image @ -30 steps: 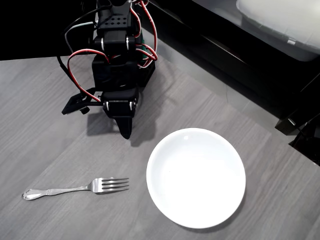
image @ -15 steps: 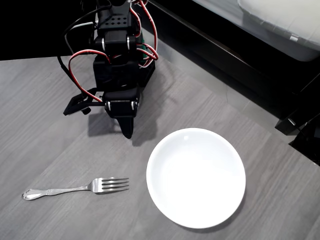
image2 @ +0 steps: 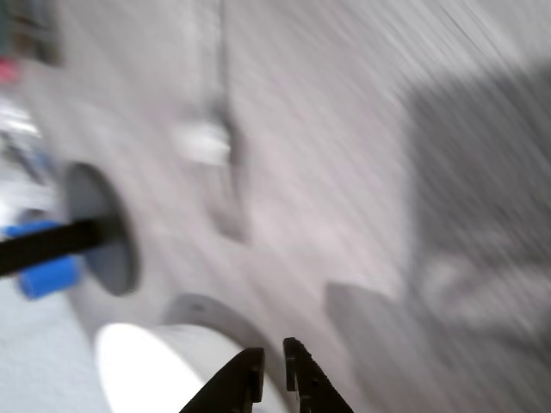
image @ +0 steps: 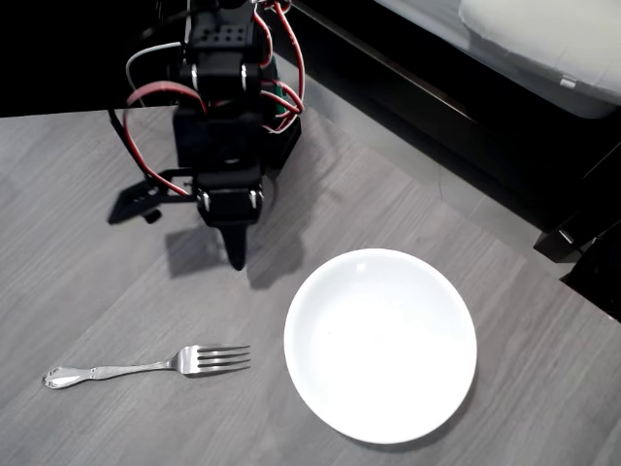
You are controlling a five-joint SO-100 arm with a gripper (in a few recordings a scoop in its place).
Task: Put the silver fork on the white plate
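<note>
The silver fork (image: 146, 366) lies flat on the grey table at the lower left of the overhead view, tines pointing right toward the white plate (image: 380, 344). The plate sits at the lower middle with nothing on it. My black gripper (image: 236, 258) hangs above the table, up and to the right of the fork and beyond the plate's upper left rim, holding nothing. In the blurred wrist view the two black fingertips (image2: 274, 354) stand almost together, shut, with a white patch of the plate (image2: 142, 366) at the lower left.
The arm's base and red cables (image: 228, 116) stand at the table's far edge. A dark gap and a black bench edge (image: 466, 116) run diagonally past the table's right side. Bare wood-grain table (image: 78, 272) surrounds the fork.
The arm has swung slightly left and back; the gripper tip moved a little up and left. Fork and plate have not moved.
</note>
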